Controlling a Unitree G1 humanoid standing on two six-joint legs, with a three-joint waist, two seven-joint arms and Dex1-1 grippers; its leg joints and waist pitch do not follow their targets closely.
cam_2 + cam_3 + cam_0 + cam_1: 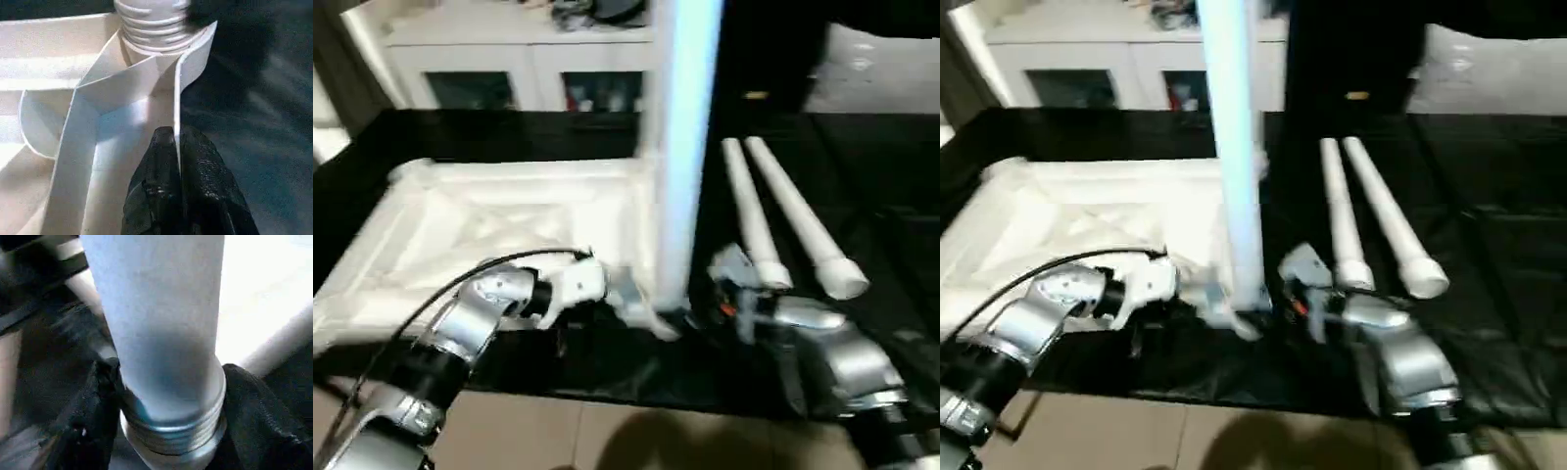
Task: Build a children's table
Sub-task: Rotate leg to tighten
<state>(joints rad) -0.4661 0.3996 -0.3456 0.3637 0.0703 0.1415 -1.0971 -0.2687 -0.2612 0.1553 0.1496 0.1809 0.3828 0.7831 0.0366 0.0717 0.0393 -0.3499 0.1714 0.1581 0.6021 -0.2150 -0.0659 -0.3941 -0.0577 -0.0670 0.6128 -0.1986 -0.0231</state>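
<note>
Upright leg [680,147] stands mid-frame, long axis vertical, threaded foot at the upturned table top's [499,211] near corner socket; my right gripper [166,396] straddles that foot, pads either side, while my left gripper [177,161] pinches the rim wall.

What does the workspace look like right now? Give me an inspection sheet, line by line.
Surface: black cloth-covered table.
Job's things: tabletop lies underside up; one leg stands upright at its near right corner socket, threaded end at the socket; two spare legs lie side by side to the right.
Clutter: nothing seen.
End effectors: left end effector pinches the tabletop's rim wall beside the socket; right end effector has its fingers either side of the upright leg's base.
Cables: black cable over the left forearm.
Surroundings: white cabinet behind.
</note>
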